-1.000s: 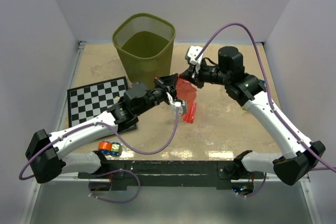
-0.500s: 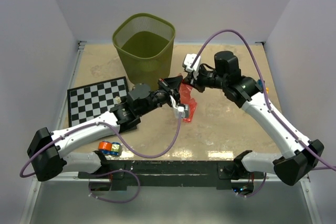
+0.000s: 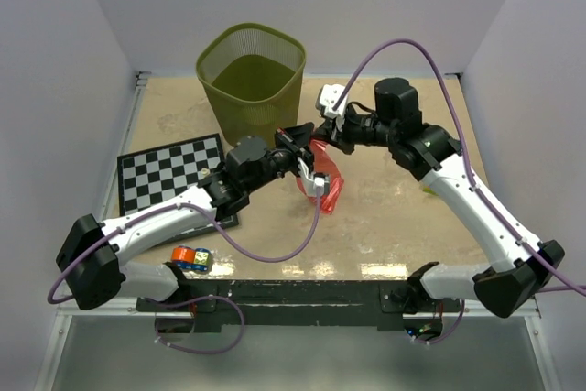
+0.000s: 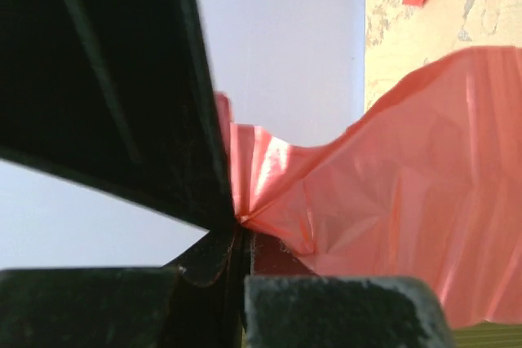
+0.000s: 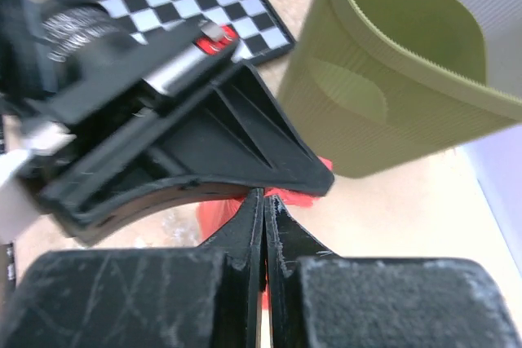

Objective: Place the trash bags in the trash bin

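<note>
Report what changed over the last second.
The left gripper carried its pinched corner of the trash bag up the table toward the trash bin, bunching the film against the right gripper, which shifted only slightly. Both stay shut on the bag; nothing was released. Bin, checkerboard and toy blocks have not moved.

Top camera looks down; both wrist cameras closely share the trash bag (image 4: 408, 201).

- A robotics lab test cell: plain white walls (image 3: 55, 61) box in a scuffed beige surface (image 3: 394, 217) on three sides.
- Two white-and-black robot arms (image 3: 476, 203), bolted to a black rail (image 3: 302, 295) at its near edge, trail purple cables (image 3: 403, 43).
- A black-and-white checkerboard (image 3: 165, 176) lies flat on the surface.
</note>
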